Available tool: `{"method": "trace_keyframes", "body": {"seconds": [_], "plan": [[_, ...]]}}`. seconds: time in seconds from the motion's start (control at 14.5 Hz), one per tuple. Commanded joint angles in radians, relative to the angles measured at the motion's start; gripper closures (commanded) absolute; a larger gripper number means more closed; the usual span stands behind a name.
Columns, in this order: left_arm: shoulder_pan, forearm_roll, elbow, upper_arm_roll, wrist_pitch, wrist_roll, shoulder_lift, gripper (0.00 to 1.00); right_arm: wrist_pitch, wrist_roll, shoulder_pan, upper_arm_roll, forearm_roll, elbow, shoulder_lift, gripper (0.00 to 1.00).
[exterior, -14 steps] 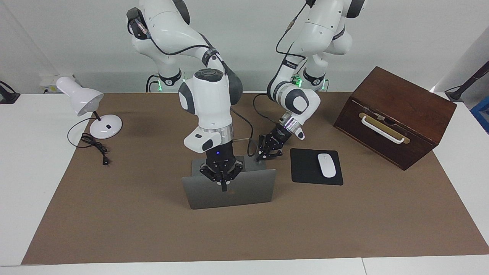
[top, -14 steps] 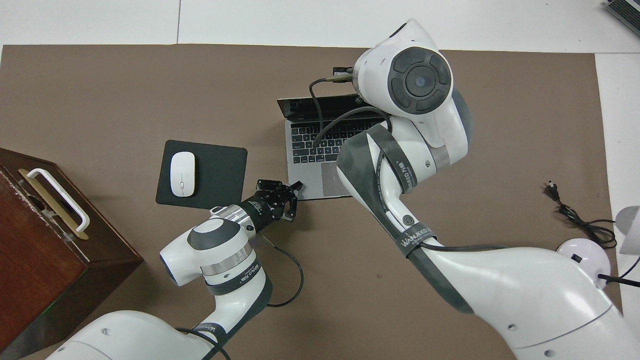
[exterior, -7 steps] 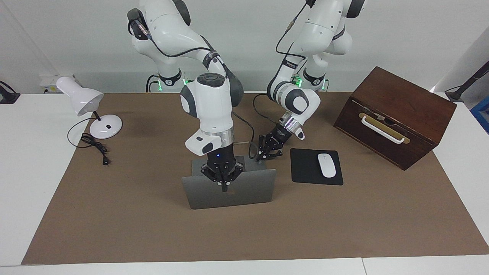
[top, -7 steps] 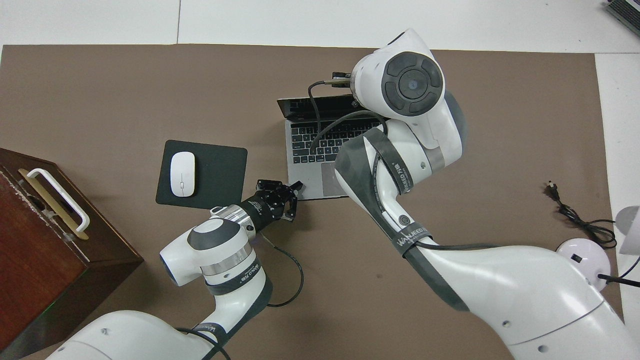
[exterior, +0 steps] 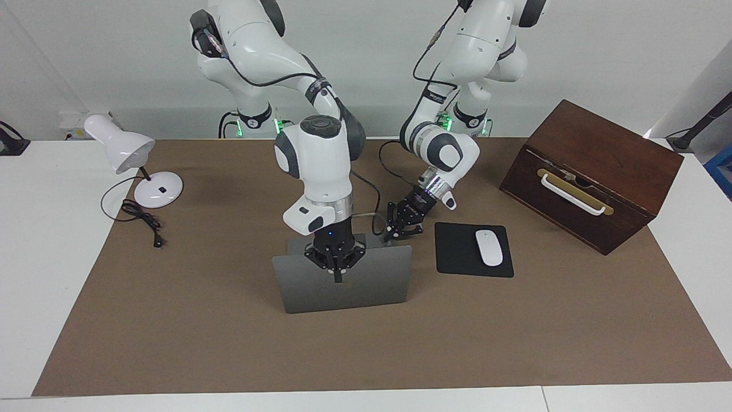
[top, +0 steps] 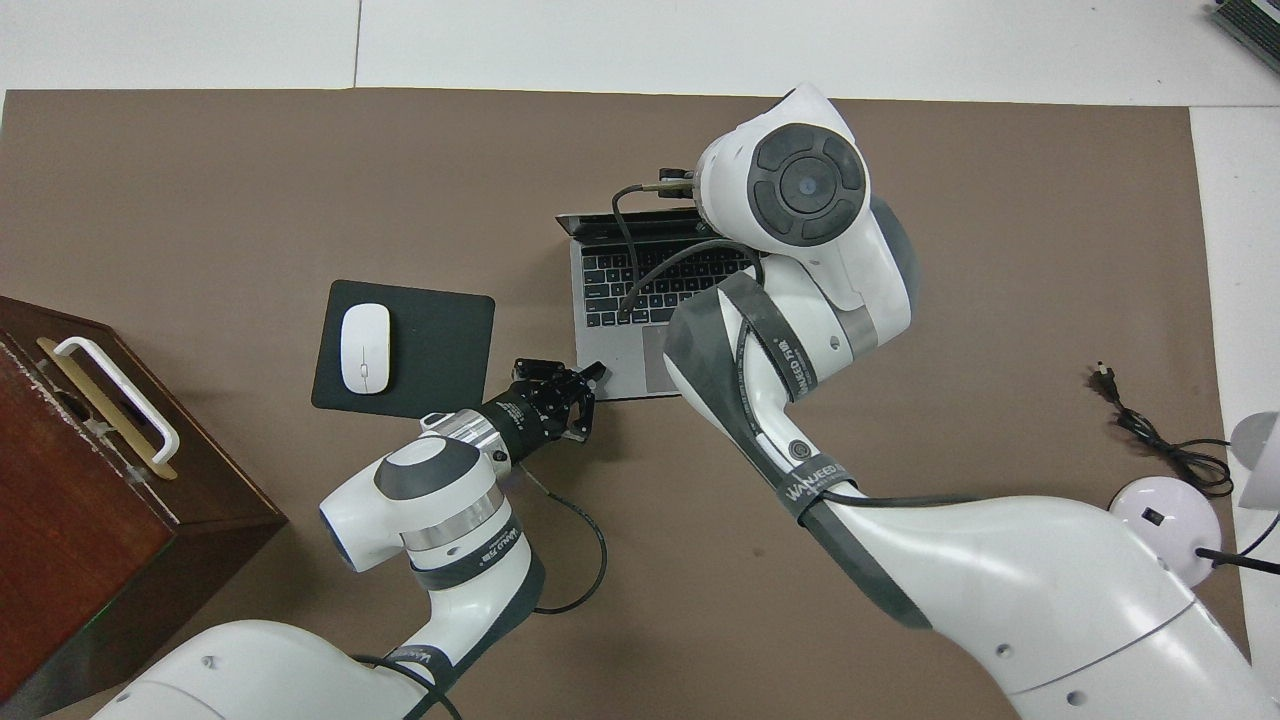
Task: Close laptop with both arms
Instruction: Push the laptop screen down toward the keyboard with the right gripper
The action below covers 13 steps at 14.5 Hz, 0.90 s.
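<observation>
- Over the last second my right tool (exterior: 337, 279), clenched with nothing in it, has pulled toward my end of the table with its tip on the back of the lid of the laptop (exterior: 366, 286).
- The lid has tipped further over the keyboard; less of the screen shows from above. I judge the closing well begun, not done.
- The laptop sits mid-table, beside the mouse pad (exterior: 457, 252), lid raised and leaning toward me.
- My left tool (exterior: 400, 232), also clenched and empty, is down at the base's corner nearest the mouse pad, apparently steadying it.
</observation>
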Motion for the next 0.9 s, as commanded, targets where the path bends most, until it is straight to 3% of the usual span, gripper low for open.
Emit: {"method": "trace_keyframes", "body": {"seconds": [0.0,0.83], "plan": [[-0.002,-0.027,0.004,0.012,-0.011,0.049,0.025,1.0,-0.001,0.029,-0.004,0.012,0.026,-0.064,-0.044,1.0],[-0.002,-0.032,-0.003,0.012,-0.011,0.083,0.025,1.0,-0.05,0.031,-0.005,0.012,0.088,-0.113,-0.065,1.0]]}}
